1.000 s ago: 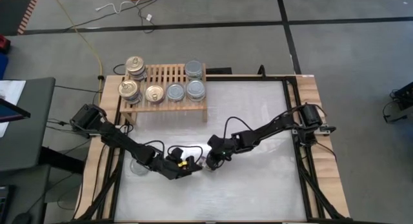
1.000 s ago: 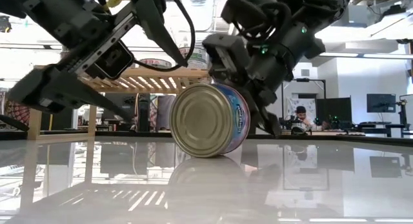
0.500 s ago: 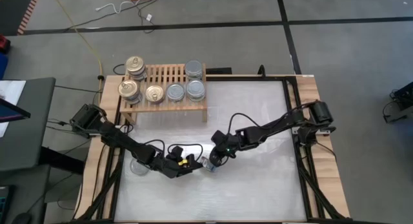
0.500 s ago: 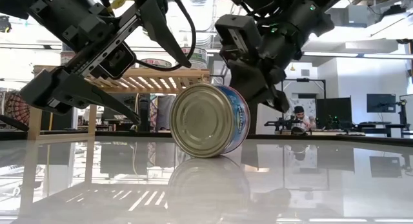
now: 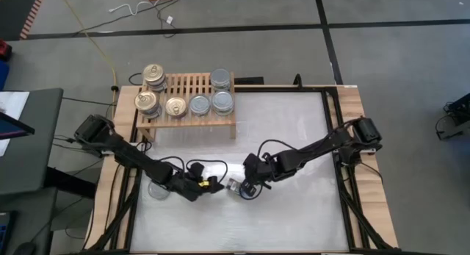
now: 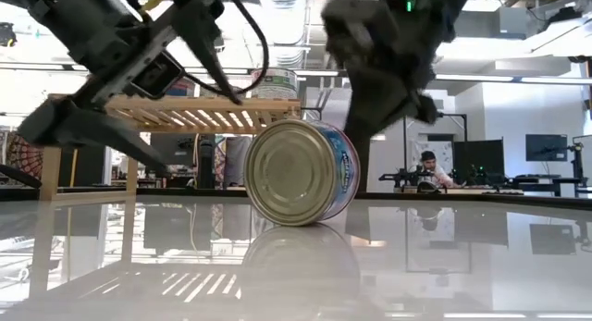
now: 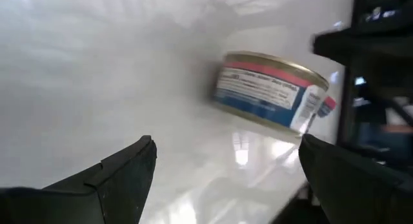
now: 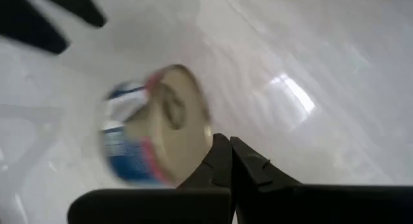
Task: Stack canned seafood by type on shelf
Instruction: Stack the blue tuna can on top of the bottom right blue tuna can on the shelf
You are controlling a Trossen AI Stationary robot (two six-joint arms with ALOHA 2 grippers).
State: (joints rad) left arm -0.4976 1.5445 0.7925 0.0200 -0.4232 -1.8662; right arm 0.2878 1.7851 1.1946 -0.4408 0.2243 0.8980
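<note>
One tin of canned seafood with a blue and red label stands on its curved side on the white table, its gold end facing the near edge. My left gripper is open just to the tin's left; its fingers stop short of the tin. My right gripper is shut, raised at the tin's right, its tips by the gold pull-tab end. The wooden shelf at the far left carries gold-topped tins and silver-topped tins. My right gripper's shut fingertips stand right beside the rim of the tin's gold end, slanting down from the table's right. The view is blurred, so I cannot tell whether they touch the tin. My left gripper touches nothing.
A round greyish thing lies on the table under my left arm. Black cables loop over both arms near the tin. The wooden table frame runs along the right side. Bare white tabletop lies toward the near edge.
My right gripper has gone up from beside the tin's right side and tipped steeper, staying shut. The tin has kept its place on its side. My left gripper has rolled a little about its own line and stays open.
</note>
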